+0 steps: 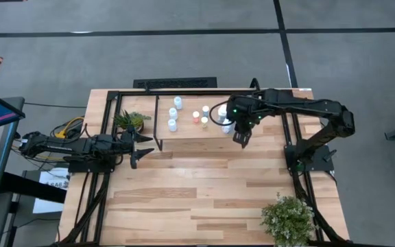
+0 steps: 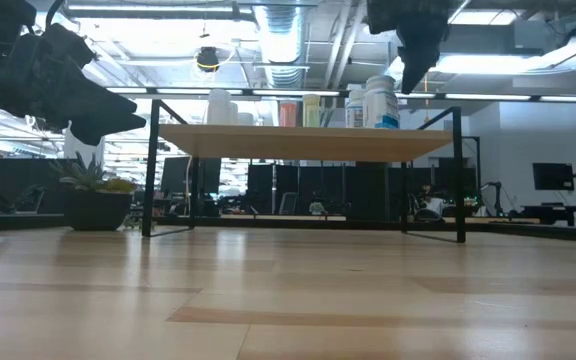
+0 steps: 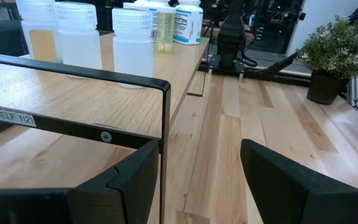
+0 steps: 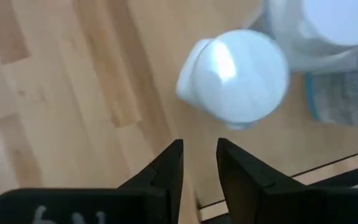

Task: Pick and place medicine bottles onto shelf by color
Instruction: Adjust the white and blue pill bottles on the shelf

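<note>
The shelf [image 1: 252, 130] stands at the table's far middle, a light-wood board on black wire legs. Three white bottles [image 1: 173, 112] stand on its left part, red, yellow and blue-grey ones [image 1: 201, 116] in its middle, and blue-labelled, white-capped ones [image 1: 223, 113] toward its right. My right gripper [image 1: 243, 140] hangs above the shelf's near edge, pointing down, empty, its fingers only narrowly apart. In the right wrist view a white bottle stands just beyond the gripper [image 4: 199, 152]. My left gripper [image 1: 137, 147] is open and empty, level, beside the shelf's left near corner [image 3: 160, 87].
A small potted plant [image 1: 132, 121] stands just left of the shelf, behind my left gripper. A bushy plant [image 1: 288, 218] stands at the table's near right. Black frame rails [image 1: 105, 137] run along both table sides. Bare planks [image 1: 204, 185] lie on the near side of the shelf.
</note>
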You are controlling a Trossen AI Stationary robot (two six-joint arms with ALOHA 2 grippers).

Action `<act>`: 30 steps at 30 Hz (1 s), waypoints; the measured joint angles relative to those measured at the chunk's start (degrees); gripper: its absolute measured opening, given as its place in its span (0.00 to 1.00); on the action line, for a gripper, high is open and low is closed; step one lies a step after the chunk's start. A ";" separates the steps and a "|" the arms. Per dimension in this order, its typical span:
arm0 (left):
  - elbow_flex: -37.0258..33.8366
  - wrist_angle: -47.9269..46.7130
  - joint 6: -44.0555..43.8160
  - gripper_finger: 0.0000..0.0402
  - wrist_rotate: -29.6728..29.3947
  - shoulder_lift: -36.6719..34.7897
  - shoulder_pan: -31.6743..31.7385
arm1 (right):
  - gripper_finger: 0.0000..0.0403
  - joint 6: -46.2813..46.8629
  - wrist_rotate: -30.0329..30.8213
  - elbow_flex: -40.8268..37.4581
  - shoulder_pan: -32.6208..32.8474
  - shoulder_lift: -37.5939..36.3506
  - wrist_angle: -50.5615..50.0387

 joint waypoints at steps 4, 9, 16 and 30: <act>0.00 0.00 0.04 0.53 0.00 0.00 0.01 | 0.29 0.55 -3.91 0.00 0.16 0.00 -0.10; 0.00 -0.01 1.29 0.53 -0.02 0.01 0.01 | 0.29 -1.52 -4.09 -0.15 1.44 2.59 3.25; 0.00 -0.07 0.99 0.53 -0.02 0.45 0.00 | 0.29 -2.72 -4.00 0.07 1.70 6.72 5.22; 0.00 0.00 0.72 0.53 -0.02 1.01 0.00 | 0.29 -0.54 -3.84 4.08 2.49 5.92 4.50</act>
